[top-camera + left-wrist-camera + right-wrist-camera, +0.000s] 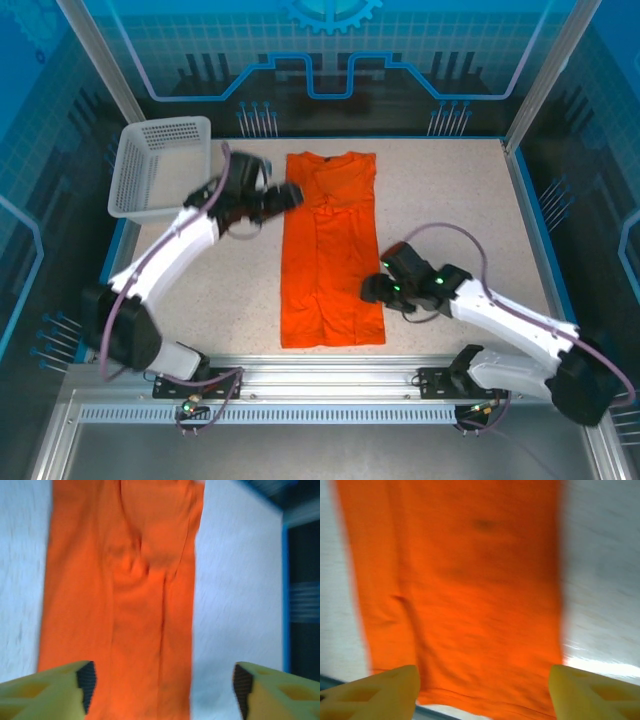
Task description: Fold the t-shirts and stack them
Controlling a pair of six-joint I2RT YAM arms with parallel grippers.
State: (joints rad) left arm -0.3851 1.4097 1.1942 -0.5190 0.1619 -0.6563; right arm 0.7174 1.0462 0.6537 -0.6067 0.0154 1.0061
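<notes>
One orange t-shirt [330, 250] — soft, plain, folded into a long strip — lies in the middle of the table [450, 200], outside the white perforated basket [160, 170] at its far-left corner. Jaws of the left gripper [290, 193] and right gripper [368, 290] stand spread at its edges.

Bright, even overhead light, top view crisp, faint soft shadows on the pale speckled bench [450, 200], both wrist views smeared by motion blur, bright orange plain-fabric t-shirt [125, 630] soft-edged, white glare on bench in right wrist view
</notes>
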